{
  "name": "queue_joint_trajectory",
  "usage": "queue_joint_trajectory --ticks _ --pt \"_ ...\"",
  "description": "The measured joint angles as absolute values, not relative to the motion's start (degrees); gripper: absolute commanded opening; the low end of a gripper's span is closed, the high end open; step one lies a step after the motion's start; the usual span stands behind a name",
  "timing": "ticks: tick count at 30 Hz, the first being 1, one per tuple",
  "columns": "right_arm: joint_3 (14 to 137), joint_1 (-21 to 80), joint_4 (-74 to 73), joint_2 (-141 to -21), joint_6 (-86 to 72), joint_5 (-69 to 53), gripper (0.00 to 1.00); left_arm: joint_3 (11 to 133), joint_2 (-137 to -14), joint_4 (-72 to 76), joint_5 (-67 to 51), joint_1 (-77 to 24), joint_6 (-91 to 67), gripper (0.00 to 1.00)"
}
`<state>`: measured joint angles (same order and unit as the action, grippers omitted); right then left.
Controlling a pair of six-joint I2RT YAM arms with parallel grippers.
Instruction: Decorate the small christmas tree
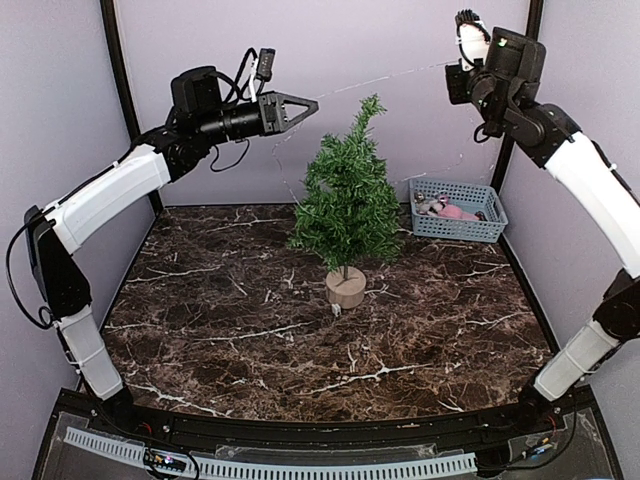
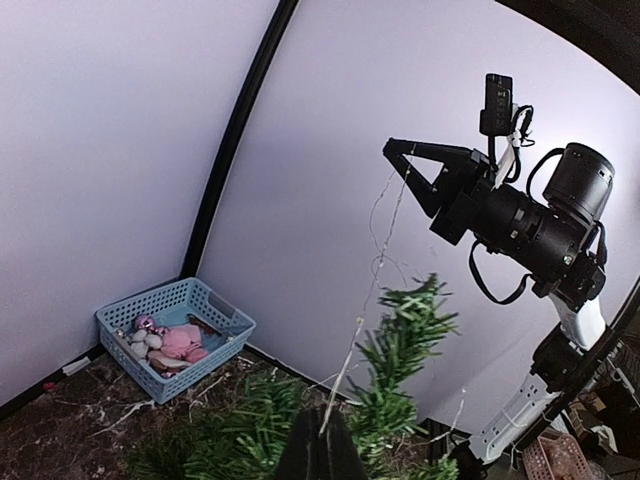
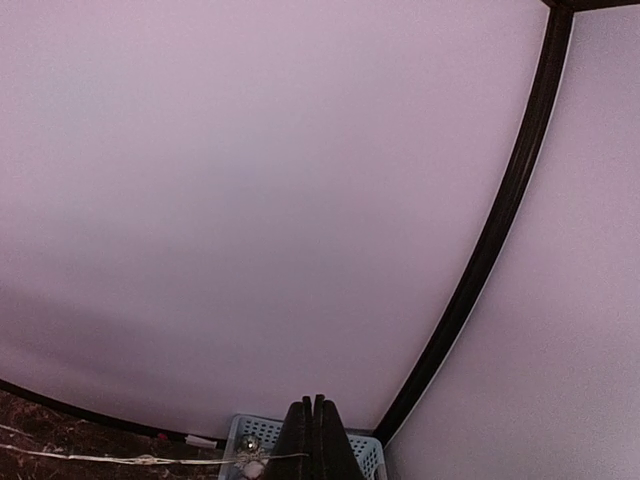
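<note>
One thin light wire (image 1: 385,82) stretches between the clenched left gripper (image 1: 312,101) and the clenched right gripper (image 2: 392,150). The one small christmas tree (image 1: 348,200) stands below and between them, its tip just under the strand. One blue basket (image 1: 458,210) of baubles sits beneath the right gripper.

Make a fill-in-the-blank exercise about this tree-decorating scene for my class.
1. The small christmas tree stands on a round base made of ____.
2. The basket holding pink ornaments is ____ in colour.
3. The left gripper, raised beside the treetop, is ____ on a thin wire.

Missing words: wood; blue; shut.
</note>
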<state>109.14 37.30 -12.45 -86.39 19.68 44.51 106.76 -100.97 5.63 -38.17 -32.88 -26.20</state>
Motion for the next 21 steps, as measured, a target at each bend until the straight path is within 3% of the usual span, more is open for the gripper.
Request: queue_joint_trajectory --ticks 10,21 --pt "108.86 27.27 -18.48 -96.77 9.54 29.30 0.00 106.83 -107.42 5.69 -34.81 -28.40 -27.75 0.00" --pt "94.67 22.44 -18.81 -97.95 2.04 20.14 0.00 105.78 -115.70 2.50 -34.17 -27.49 -24.29 0.00"
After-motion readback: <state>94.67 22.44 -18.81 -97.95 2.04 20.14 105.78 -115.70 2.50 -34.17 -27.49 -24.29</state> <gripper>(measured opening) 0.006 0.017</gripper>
